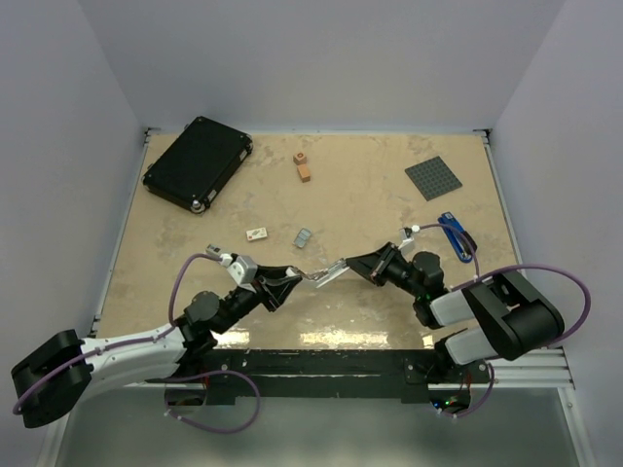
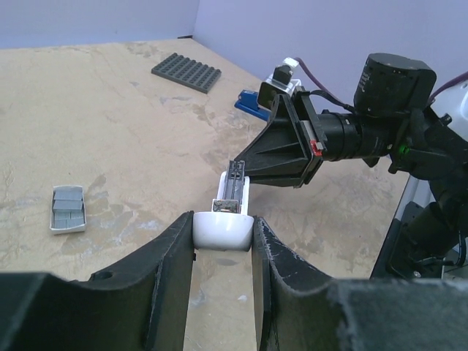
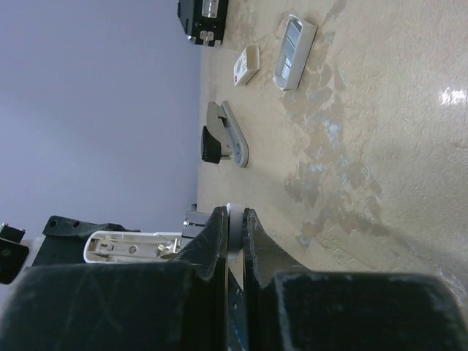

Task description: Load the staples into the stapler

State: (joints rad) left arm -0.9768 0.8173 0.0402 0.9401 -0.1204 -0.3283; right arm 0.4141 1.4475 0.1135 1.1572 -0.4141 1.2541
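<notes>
The left gripper (image 2: 223,235) is clamping the white rounded end of the stapler (image 2: 235,191), while the right gripper (image 3: 235,219) is pinching its other end. The staples (image 1: 304,236) are lying near the stapler, on its far side, untouched.

1. The left end effector (image 1: 304,280) and right end effector (image 1: 348,264) met tip to tip over the near counter (image 1: 370,209), and the white bar (image 2: 223,228) gripped between them closed that gap.
2. Just beyond lay the staples (image 1: 305,237) and a small card (image 1: 257,233).
3. Open counter stretched past those to the brown blocks (image 1: 303,167).
4. A black case (image 1: 199,163) filled the far left corner, while a grey plate (image 1: 433,178) and a blue stapler (image 1: 455,236) lined the right side.
</notes>
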